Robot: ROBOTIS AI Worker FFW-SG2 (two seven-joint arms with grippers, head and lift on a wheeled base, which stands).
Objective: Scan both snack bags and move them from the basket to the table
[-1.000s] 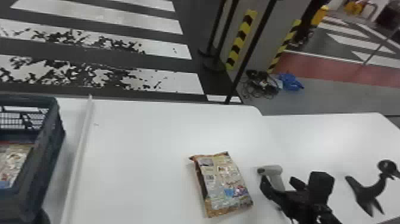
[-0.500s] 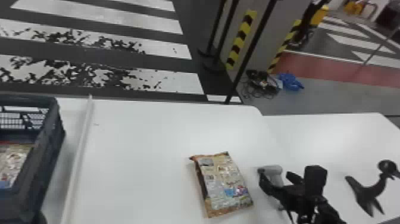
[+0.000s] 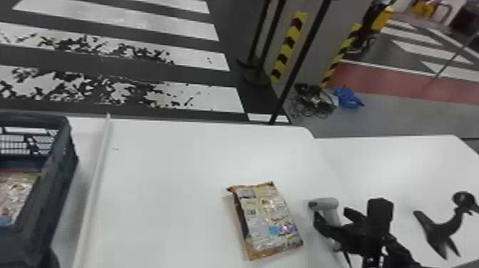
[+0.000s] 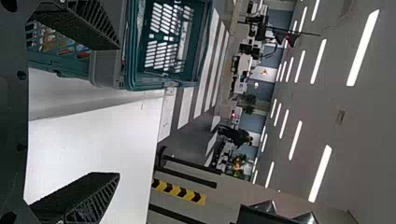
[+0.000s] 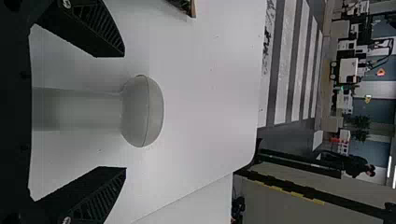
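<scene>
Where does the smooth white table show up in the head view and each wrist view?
Head view: the white table spans the lower part, under the brown-and-silver snack bag.
Left wrist view: beyond the left gripper, beside the teal plastic basket.
Right wrist view: beyond the right gripper, around the grey scanner.
Shared landmark: black-and-white striped floor past the table's edge.

From afar I see an industrial hall
Crosswalk stripes [image 3: 117,17] and hazard tape [image 3: 289,44] beyond the table [image 3: 171,160], strip lights [image 4: 320,173] above it
</scene>
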